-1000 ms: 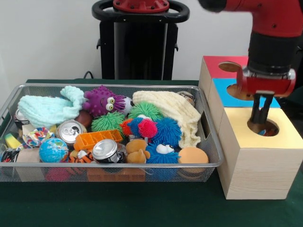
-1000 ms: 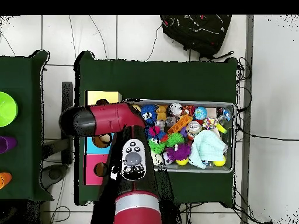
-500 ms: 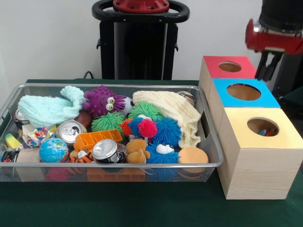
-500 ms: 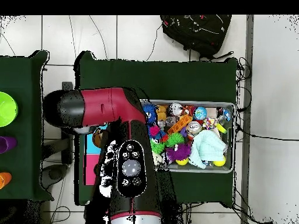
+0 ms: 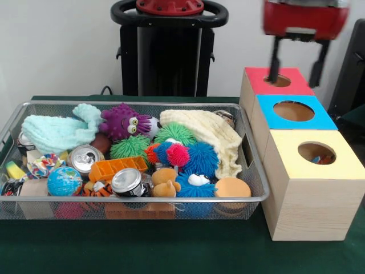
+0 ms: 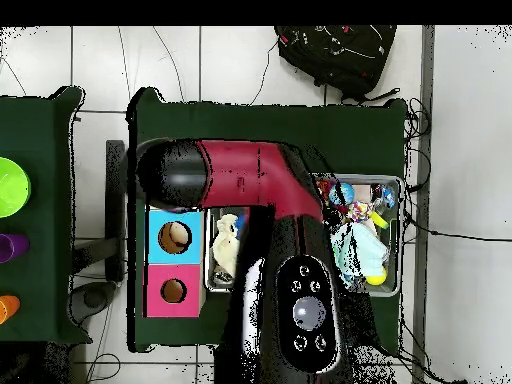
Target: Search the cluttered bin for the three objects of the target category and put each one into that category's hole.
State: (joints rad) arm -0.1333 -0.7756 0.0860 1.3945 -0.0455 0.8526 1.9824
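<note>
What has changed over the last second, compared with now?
The gripper rose out of the yellow box hole, its fingers empty and spread, to hang high above the yellow box. An object lies in the yellow hole. The bin contents stayed put.

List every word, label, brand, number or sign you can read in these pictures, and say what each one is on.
None can be read.
Two drink cans in the wire bin: only their tops show, no legible print.
Globe ball: map pattern only, any lettering too blurred.
Three boxes: plain coloured tops, no labels.
</note>
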